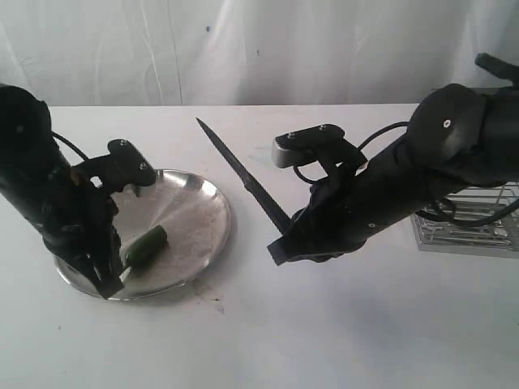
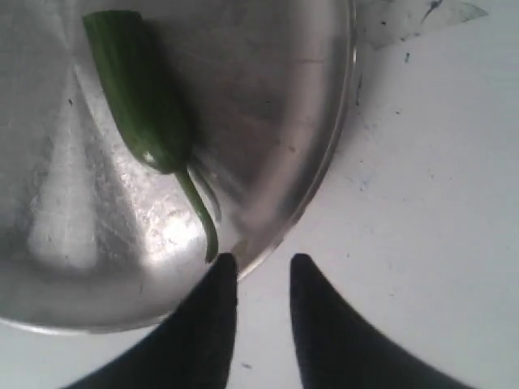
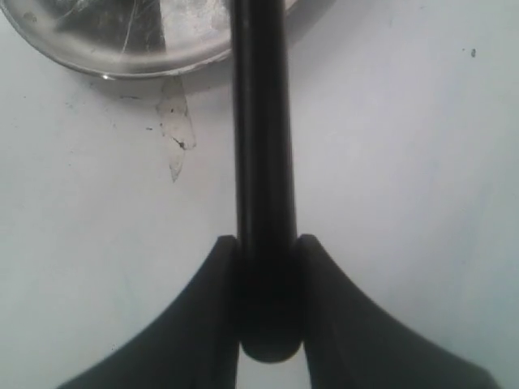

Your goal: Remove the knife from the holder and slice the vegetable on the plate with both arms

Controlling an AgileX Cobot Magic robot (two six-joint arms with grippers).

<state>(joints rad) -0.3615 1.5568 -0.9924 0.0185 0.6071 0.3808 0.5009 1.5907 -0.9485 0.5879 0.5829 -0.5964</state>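
The knife [image 1: 240,175], 1 only, is clamped by its handle in the right hand [image 3: 268,247], blade slanting over the tabletop [image 1: 340,332] beside 1 plate [image 1: 207,207]. 1 vegetable [image 1: 146,245] lies whole on it. The left hand [image 2: 261,271] stands parted at the plate's rim. 1 holder [image 1: 466,223] stands far right.

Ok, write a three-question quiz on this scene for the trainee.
1. True or false: the knife stands in the wire holder.
2. What lies on the plate? A) a green pepper B) a carrot C) a tomato
3. Which gripper holds the knife?

Key: 1 false, it is out and held above the table. 2 A. 3 the right gripper, closed on the handle.
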